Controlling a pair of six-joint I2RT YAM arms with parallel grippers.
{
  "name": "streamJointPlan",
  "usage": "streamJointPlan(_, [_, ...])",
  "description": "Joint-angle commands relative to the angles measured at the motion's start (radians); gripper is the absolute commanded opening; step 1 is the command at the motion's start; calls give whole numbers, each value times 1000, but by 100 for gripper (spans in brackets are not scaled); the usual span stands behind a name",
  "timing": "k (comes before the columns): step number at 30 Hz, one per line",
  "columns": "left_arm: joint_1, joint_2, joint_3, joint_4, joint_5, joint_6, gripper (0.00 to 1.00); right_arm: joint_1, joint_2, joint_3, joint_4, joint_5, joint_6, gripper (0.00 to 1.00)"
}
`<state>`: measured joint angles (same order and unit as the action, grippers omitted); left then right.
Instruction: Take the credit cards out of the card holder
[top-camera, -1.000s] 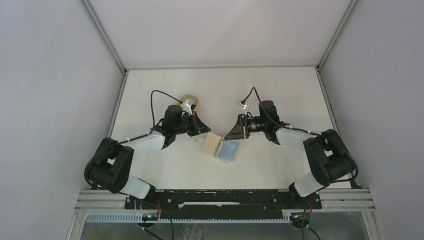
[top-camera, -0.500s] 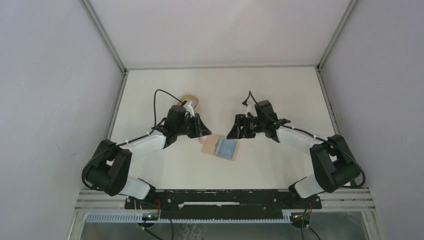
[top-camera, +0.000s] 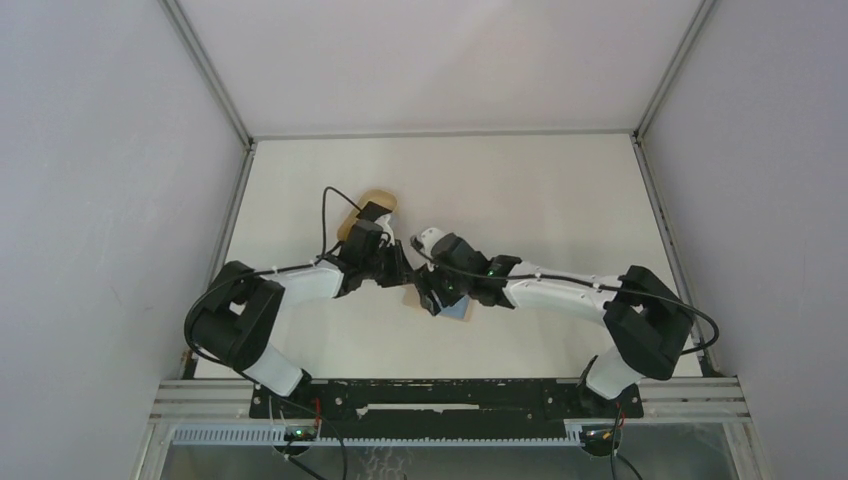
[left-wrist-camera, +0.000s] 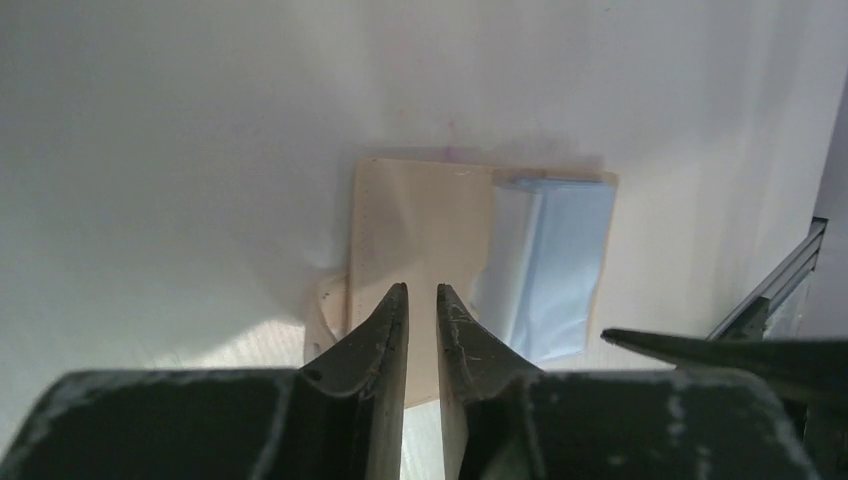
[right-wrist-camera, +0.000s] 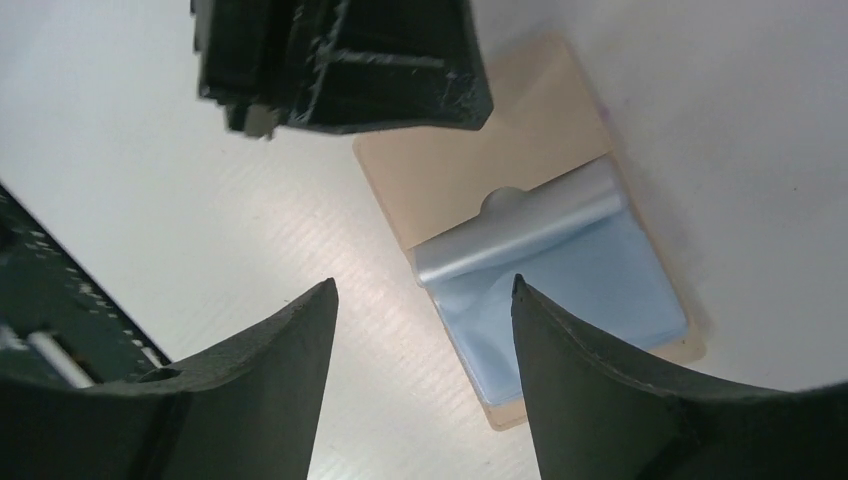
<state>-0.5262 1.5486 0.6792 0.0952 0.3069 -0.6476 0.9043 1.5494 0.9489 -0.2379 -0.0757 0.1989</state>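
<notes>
The tan card holder (left-wrist-camera: 420, 225) lies flat on the white table, with the light blue credit cards (left-wrist-camera: 555, 255) lying within its right half. My left gripper (left-wrist-camera: 420, 290) is shut but for a thin slit, holds nothing, and has its tips over the holder's near edge. My right gripper (right-wrist-camera: 418, 288) is open and empty; one finger is over the cards (right-wrist-camera: 570, 290), the other over bare table beside the holder (right-wrist-camera: 480, 160). In the top view both grippers, the left (top-camera: 397, 272) and the right (top-camera: 437, 297), meet over the holder (top-camera: 411, 297) and hide most of it.
An oval tan tray (top-camera: 378, 199) stands just behind the left wrist, partly hidden by it. The left gripper's body (right-wrist-camera: 340, 60) fills the top of the right wrist view, close to the right fingers. The enclosure's walls stand on three sides.
The right arm has swung left and come down over the cards. The left gripper has moved in over the holder's left part. The two grippers, apart a second ago, now almost touch.
</notes>
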Motion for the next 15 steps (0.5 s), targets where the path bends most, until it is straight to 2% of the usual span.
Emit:
streamJointPlan(1, [-3,38,-30,69,-10,-18,17,87,35,26,-38,248,-109,71])
streamJointPlan(5, [-3,75,-45,93,-6,-26,8,131,67,27,-34,328,-135,63])
streamJointPlan(9, [-3,93,-53,100,-5,-20,9,170,94,28,-11,408,-176,57])
streamJointPlan(15, [-3,121,-55,108,0,-18,9,206,142,57,-13,448,-215,56])
